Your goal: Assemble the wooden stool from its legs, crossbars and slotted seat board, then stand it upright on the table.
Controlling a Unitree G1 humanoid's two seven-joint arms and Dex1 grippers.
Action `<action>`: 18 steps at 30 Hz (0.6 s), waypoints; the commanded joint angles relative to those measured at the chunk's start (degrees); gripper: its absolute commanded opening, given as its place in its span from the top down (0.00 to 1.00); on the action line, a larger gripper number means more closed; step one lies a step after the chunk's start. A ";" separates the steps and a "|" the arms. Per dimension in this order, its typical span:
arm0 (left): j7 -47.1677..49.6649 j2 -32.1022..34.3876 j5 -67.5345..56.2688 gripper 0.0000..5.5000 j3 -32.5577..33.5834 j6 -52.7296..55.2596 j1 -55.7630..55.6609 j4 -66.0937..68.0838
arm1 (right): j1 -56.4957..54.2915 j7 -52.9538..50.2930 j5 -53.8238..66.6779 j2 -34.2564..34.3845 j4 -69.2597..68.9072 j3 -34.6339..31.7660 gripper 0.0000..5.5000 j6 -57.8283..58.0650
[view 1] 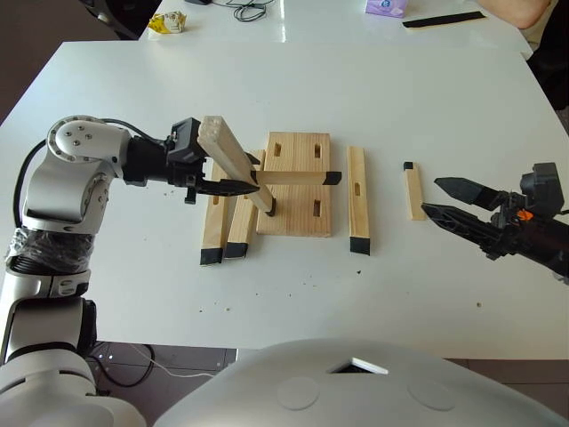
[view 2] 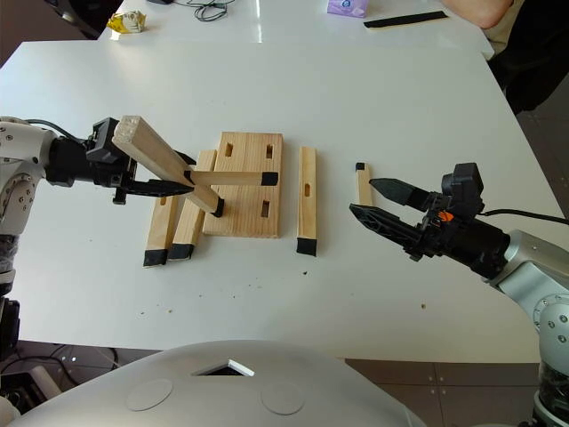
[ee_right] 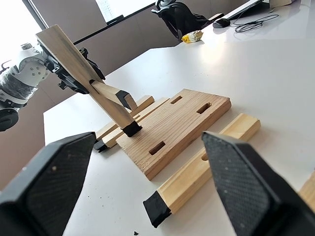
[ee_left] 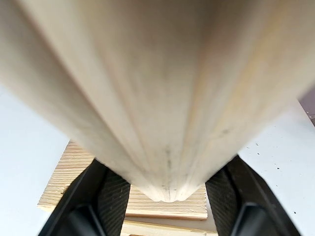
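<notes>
My left gripper (view 1: 233, 188) is shut on a wooden leg (view 1: 233, 158), held tilted with its black-capped foot resting on the slotted seat board (view 1: 298, 218). A crossbar (view 1: 298, 178) sticks out of that leg over the board. In the left wrist view the leg (ee_left: 157, 98) sits between the black fingers (ee_left: 101, 196). Two more legs (view 1: 213, 233) lie side by side left of the board, and one leg (view 1: 357, 200) lies right of it. A short crossbar (view 1: 413, 191) lies further right. My right gripper (view 1: 437, 197) is open just right of that crossbar, above the table.
The white table (view 1: 293, 294) has free room in front and behind the parts. At its far edge lie a yellow wrapper (view 1: 169, 22), cables (view 1: 249, 11), a purple box (view 1: 387, 7) and a black strip (view 1: 444, 20).
</notes>
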 commanded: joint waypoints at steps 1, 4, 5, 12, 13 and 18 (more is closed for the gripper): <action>0.24 -0.12 1.32 0.63 -0.66 0.89 -0.82 0.86 | -0.40 -0.24 0.36 -0.76 -0.14 0.40 0.28 0.37; 0.33 -0.27 1.23 0.63 -0.63 1.23 -1.97 1.12 | -0.21 -0.22 0.31 -0.74 -0.14 0.43 0.28 0.20; 0.40 -0.30 1.13 0.63 -0.58 1.43 -2.26 1.18 | -0.28 -0.25 0.33 -0.75 -0.12 0.49 0.28 0.20; 0.01 -0.32 1.28 0.63 -0.72 1.20 -1.82 0.86 | -0.09 -0.03 -0.07 -0.60 0.02 0.82 0.28 -0.19; -0.12 -0.32 1.33 0.63 -0.81 1.08 -1.75 0.86 | 0.08 0.05 -0.11 -0.56 0.00 0.74 0.28 -0.26; -0.36 -0.25 2.07 0.63 -1.01 -0.46 -0.85 0.99 | -0.43 0.19 -0.05 -0.78 0.26 1.02 0.28 -0.17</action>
